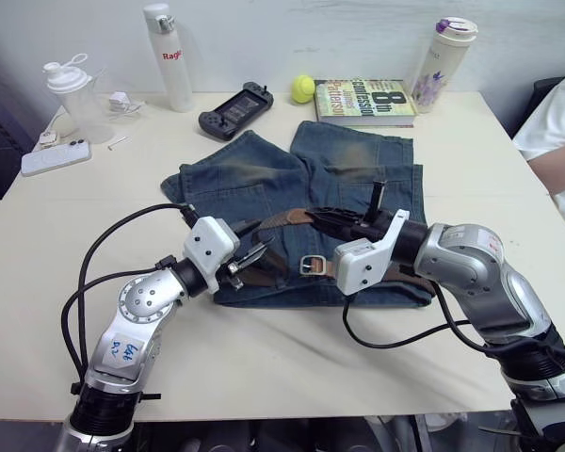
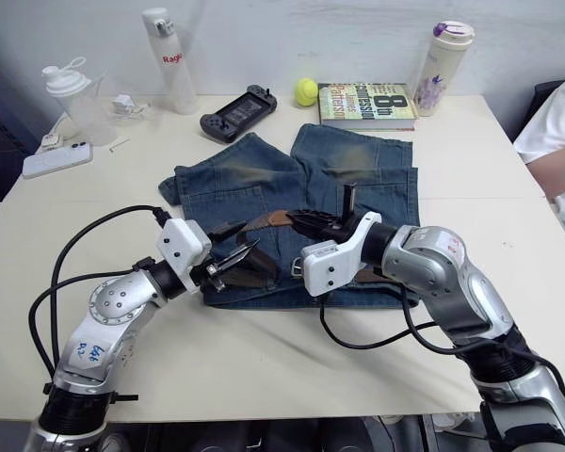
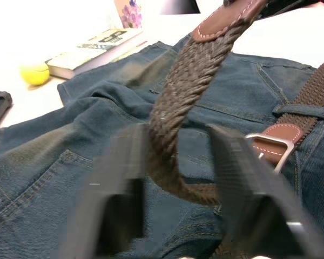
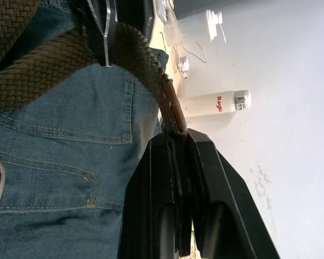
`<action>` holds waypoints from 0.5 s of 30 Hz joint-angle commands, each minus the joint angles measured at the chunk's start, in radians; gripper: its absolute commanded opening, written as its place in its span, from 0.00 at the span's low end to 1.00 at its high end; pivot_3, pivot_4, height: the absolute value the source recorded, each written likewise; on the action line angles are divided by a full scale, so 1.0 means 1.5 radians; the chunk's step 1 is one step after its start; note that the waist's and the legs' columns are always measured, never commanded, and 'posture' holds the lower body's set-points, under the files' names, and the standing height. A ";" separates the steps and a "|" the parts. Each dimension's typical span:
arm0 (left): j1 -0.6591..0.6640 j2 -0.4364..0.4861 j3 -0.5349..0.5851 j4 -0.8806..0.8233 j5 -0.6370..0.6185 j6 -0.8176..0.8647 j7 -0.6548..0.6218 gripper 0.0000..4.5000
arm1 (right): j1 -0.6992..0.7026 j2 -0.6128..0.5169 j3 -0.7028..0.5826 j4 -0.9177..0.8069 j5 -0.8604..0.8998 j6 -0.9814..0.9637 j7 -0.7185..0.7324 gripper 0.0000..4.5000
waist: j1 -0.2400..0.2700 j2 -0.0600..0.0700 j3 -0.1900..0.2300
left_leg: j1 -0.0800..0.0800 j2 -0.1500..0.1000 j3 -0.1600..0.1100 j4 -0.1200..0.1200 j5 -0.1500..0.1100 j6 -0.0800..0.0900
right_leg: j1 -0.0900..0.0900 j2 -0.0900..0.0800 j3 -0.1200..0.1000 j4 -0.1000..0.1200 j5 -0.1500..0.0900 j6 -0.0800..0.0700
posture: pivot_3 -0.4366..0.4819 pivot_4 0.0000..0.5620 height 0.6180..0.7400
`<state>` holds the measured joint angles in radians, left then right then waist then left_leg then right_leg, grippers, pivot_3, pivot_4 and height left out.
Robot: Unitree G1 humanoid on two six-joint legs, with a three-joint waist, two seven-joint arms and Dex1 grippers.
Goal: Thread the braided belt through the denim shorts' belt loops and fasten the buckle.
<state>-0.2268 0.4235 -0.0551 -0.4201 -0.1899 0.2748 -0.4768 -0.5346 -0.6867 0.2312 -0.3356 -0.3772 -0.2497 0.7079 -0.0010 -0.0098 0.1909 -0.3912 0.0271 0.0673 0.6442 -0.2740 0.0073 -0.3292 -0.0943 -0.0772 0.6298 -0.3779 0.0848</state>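
Pinching belt tip [image 4: 173, 110], right claw [image 4: 175, 141].

1. Our left arm reaches forward from the lower left, elbow bent, wrist angled toward the centre, cable looping off the forearm.
2. Our left gripper [image 1: 254, 256] sits low over the denim shorts [image 1: 264, 179]. Its fingers [image 3: 116, 194] stand apart, with the braided belt [image 3: 189, 86] passing through the gap. We can't tell if either pad touches the strap.
3. Our right arm comes in from the lower right, elbow out, forearm pointing left across the centre.
4. Our right gripper [image 4: 175, 143] is clamped on the belt's tan leather tip, fingers [image 4: 151, 183] pressed together around it, holding that end raised off the cloth.
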 commanded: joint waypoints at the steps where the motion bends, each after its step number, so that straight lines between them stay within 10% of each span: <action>1: -0.013 -0.012 0.007 -0.014 0.007 -0.024 0.013 0.55 | 0.001 0.004 -0.012 -0.033 0.010 0.004 0.001 0.00 | 0.000 0.000 0.000 | 0.000 0.000 0.000 0.000 0.000 0.000 | 0.000 0.000 0.000 0.000 0.000 0.000 | 0.48 0.27 1.00; 10: -0.013 -0.014 0.007 -0.015 0.009 -0.028 0.008 0.55 | 0.007 0.012 -0.017 -0.045 0.019 0.041 0.007 0.00 | -0.002 0.000 0.000 | 0.000 0.000 0.000 0.000 0.000 0.000 | 0.000 0.000 0.000 0.000 0.000 0.000 | 0.48 0.27 1.00; 15: -0.009 -0.008 0.004 -0.015 0.019 -0.030 0.005 0.16 | 0.006 0.012 -0.020 -0.048 0.020 0.043 0.005 0.00 | -0.002 0.000 0.000 | 0.000 0.000 0.000 0.000 0.000 0.000 | 0.000 0.000 0.000 0.000 0.000 0.000 | 0.48 0.27 1.00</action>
<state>-0.2333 0.4087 -0.0554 -0.4187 -0.1663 0.2477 -0.4690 -0.5240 -0.6742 0.2297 -0.3629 -0.3648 -0.1850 0.7226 -0.0036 -0.0099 0.1909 -0.3912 0.0272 0.0674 0.6439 -0.2740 0.0073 -0.3292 -0.0942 -0.0773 0.6299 -0.3779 0.0848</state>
